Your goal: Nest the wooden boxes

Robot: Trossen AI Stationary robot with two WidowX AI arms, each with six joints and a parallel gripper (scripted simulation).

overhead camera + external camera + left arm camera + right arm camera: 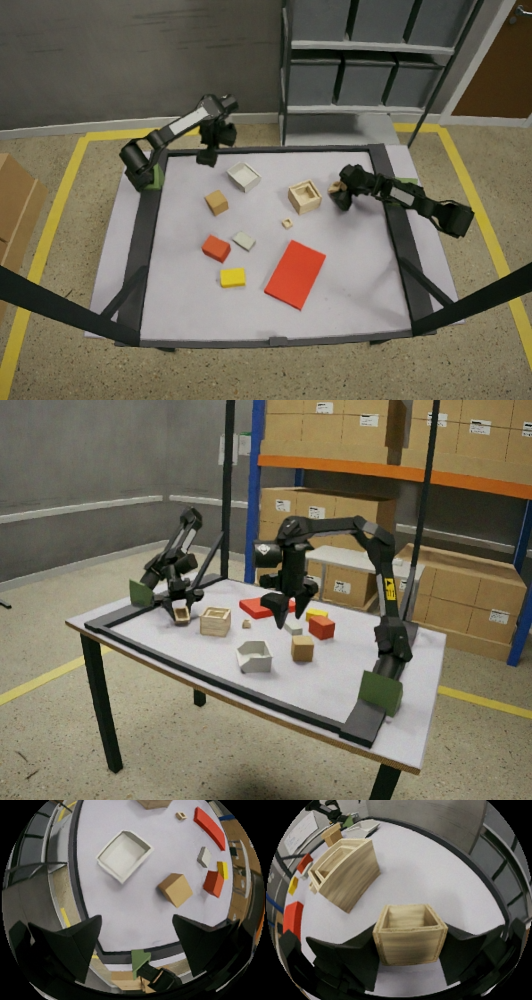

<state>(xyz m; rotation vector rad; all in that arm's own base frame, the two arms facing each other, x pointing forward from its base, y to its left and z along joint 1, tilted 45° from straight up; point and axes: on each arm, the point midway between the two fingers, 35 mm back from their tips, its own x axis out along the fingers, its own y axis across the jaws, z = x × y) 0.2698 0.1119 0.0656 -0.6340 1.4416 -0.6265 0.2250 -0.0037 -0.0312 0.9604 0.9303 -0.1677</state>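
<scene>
The left gripper (218,148) (291,617) (138,919) hangs above the table (360,280) (150,640) (129,904) (422,867) with its fingers spread and nothing between them. The right gripper (339,194) (181,611) (407,921) is clamped on a small open wooden box (336,187) (181,616) (411,946), low over the table; the box is tipped, its open side facing sideways in the exterior view. Whether it touches the tabletop I cannot tell.

A flat red slab (295,275) (257,607) (209,828) (293,918) lies well apart from both hands. The biggest wooden box (306,204) (215,624) (153,804) (351,882) stands upright near the right gripper, on the side toward the left one, open side up with smaller walls nested inside. A whitish open tray (244,177) (255,657) (125,855) (361,829) sits near the left gripper, between the two hands.

Also near the left gripper is a tan block (217,202) (302,648) (176,890) (332,835). Farther from that hand lie a red block (216,248) (321,627) (213,883) (304,862), a yellow block (233,277) (316,615) (222,870) (293,885) and a pale grey block (244,240) (293,628) (204,857). The tiniest wooden box (287,223) (246,624) (180,816) rests on the table near the biggest one, outside it, between the hands.
</scene>
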